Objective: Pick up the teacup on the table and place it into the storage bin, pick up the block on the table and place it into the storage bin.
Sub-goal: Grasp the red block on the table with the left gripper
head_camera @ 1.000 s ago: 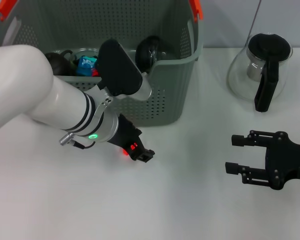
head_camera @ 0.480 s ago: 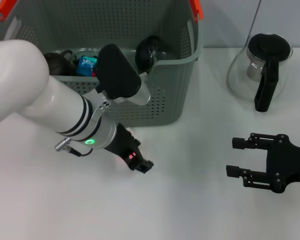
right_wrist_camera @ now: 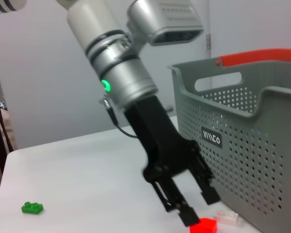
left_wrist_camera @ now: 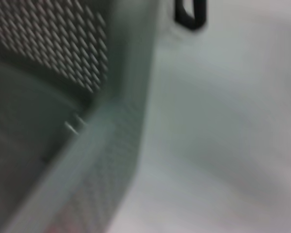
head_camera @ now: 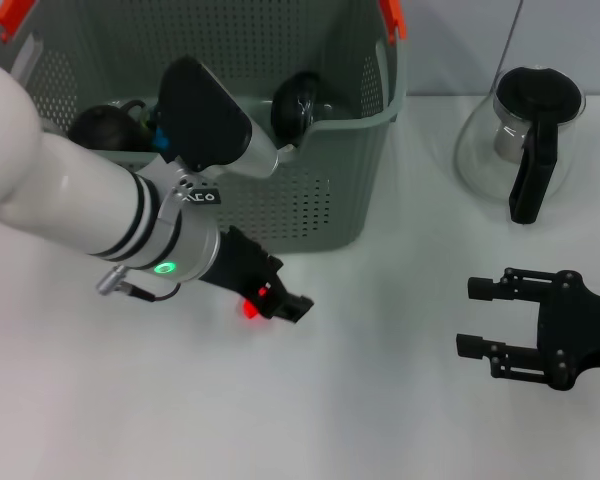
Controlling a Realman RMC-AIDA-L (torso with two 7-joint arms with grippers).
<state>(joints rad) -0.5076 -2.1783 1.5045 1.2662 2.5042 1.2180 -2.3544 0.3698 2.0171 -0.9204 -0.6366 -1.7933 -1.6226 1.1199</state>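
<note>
Since the frame a second ago, my left arm has swung its elbow further to the left while its left gripper (head_camera: 280, 298) stays low at the table in front of the bin's front wall; my right gripper (head_camera: 480, 317) has hardly shifted and sits parked, well to the right of the bin, fingers spread and holding nothing. The left gripper's fingers are spread, straddling or just beside the red block (right_wrist_camera: 203, 226), and have hold of nothing that I can confirm; the right wrist view shows one fingertip touching or nearly touching the block's top. A pale block (right_wrist_camera: 226, 218) lies just beside the red one, between it and the bin wall. Hazards: closing off-centre can squirt the red block sideways against the pale one, or pinch both together; a fingertip pressing on the block's top instead of its flank will push it into the table and skid. The bin wall is close, so any lift must clear its rim before moving inward. A dark rounded vessel (head_camera: 298, 103), probably the teacup, already lies inside the bin. The table (head_camera: 380, 400) is smooth, white and slippery-looking. A glass teapot (head_camera: 525, 140) stands right of the bin, a green block (right_wrist_camera: 32, 208) lies well away from it, and a plain grey wall (right_wrist_camera: 39, 73) backs the room.
</note>
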